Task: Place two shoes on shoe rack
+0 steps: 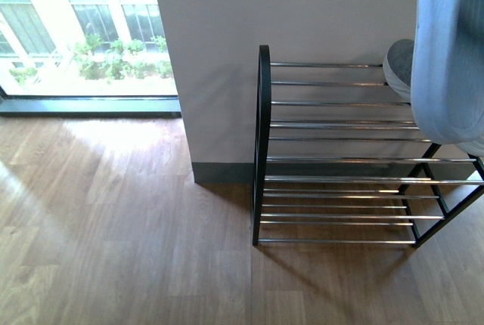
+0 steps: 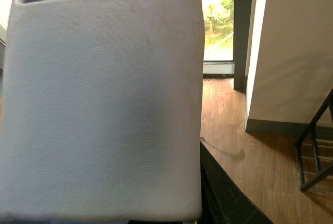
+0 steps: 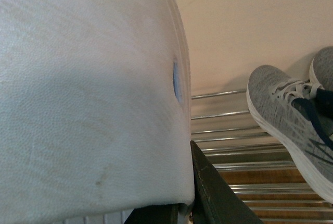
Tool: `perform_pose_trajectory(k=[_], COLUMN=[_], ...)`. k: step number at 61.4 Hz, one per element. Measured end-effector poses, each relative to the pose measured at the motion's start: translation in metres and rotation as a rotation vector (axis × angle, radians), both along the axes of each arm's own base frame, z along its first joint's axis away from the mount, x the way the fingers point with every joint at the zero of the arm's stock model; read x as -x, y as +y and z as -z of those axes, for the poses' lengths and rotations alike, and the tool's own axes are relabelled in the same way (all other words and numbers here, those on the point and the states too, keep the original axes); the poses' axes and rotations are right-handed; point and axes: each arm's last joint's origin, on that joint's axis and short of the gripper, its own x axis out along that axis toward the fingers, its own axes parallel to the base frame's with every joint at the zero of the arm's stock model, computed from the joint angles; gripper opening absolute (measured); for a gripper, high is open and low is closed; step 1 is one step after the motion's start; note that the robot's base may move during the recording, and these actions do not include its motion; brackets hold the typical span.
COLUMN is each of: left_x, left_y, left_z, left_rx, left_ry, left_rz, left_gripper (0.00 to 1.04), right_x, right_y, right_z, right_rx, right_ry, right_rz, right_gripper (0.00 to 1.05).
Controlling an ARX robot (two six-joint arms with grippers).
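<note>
Above rack (image 1: 262,143) | right tool (image 3: 183,209) raised, clamps slide (image 1: 450,45) | left tool (image 2: 200,209) clamps other slide (image 2: 104,109)

Ahead of the right gripper (image 3: 184,209), the grey sneakers (image 3: 291,125) are occupying the shoe rack's (image 3: 223,114) top rods, with the wall (image 3: 250,26) closing off the space beyond them. Bare rods are lying open between the sneakers and this gripper's pale slide (image 3: 88,94). Beside the left gripper (image 2: 200,216), wooden floor (image 2: 244,156) is lying open up to a wall corner (image 2: 248,78).

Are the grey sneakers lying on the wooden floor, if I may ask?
No, the grey sneakers rest on the shoe rack's silver rods.
</note>
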Motion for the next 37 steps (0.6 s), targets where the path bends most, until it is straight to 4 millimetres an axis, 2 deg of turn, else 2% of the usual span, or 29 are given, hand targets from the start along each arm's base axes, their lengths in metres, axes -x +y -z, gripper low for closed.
perform_pose_trajectory(k=[17,27,31,37], left_x=[0.0,0.0,0.0,0.0], left_y=[0.0,0.0,0.0,0.0], left_z=[0.0,0.0,0.0,0.0], left_rx=[0.0,0.0,0.0,0.0], left_ry=[0.0,0.0,0.0,0.0], left_rz=[0.0,0.0,0.0,-0.001], left_gripper=[0.02,0.02,0.02,0.02], right_x=[0.0,-0.008,-0.025,-0.066], right_y=[0.0,0.003,0.008,0.016], right_z=[0.0,-0.003,-0.004,0.003], right_rx=[0.0,0.025,0.044,0.123], right_ry=[-0.002,0.052,0.109,0.216], right_rz=[-0.002,-0.165,-0.22,-0.279], right_gripper=[0.01,0.01,0.01,0.01])
